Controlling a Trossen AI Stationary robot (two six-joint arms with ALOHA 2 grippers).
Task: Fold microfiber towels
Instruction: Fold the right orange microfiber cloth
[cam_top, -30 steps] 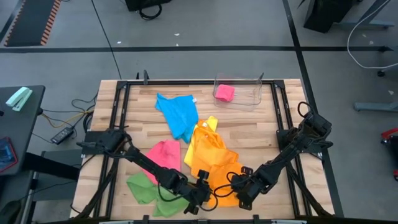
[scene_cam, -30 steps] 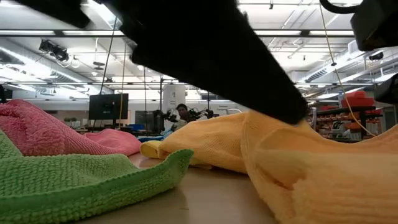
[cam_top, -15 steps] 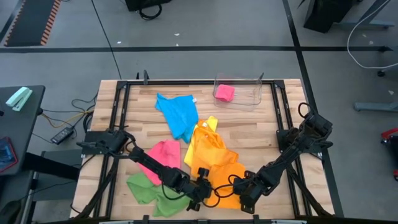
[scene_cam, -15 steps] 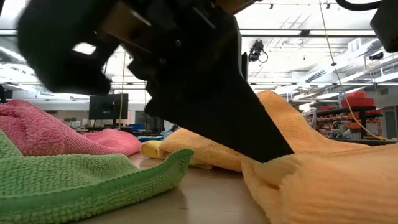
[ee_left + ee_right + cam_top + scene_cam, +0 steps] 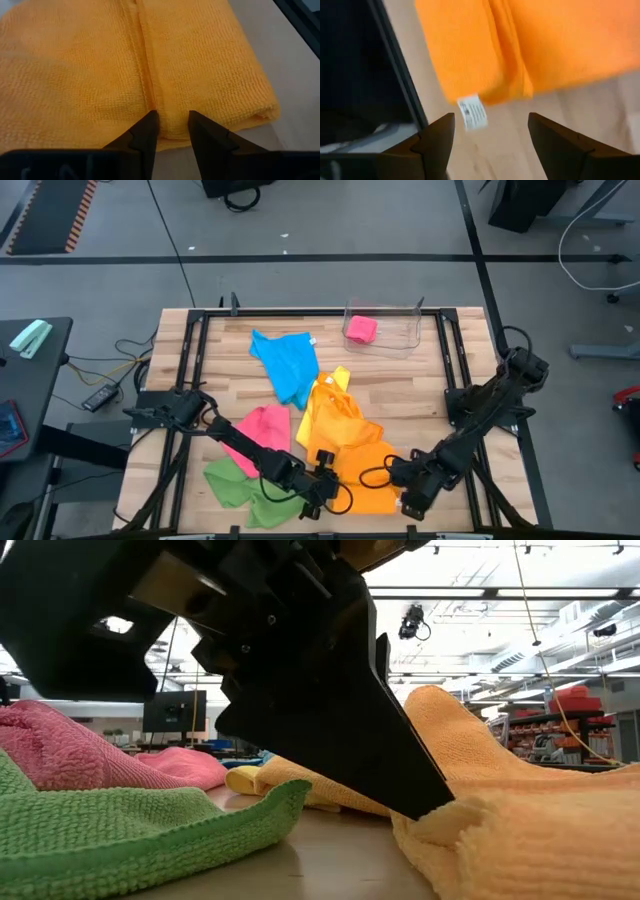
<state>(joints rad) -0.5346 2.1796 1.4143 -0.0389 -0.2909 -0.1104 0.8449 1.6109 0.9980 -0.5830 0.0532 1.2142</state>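
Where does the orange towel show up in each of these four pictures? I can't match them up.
High view: orange towel at the table's near edge, between left gripper and right gripper.
Low view: the right foreground.
Left wrist view: fills most of the picture.
Right wrist view: across the top.
Shared landmark: its folded edge, which both wrist cameras face.
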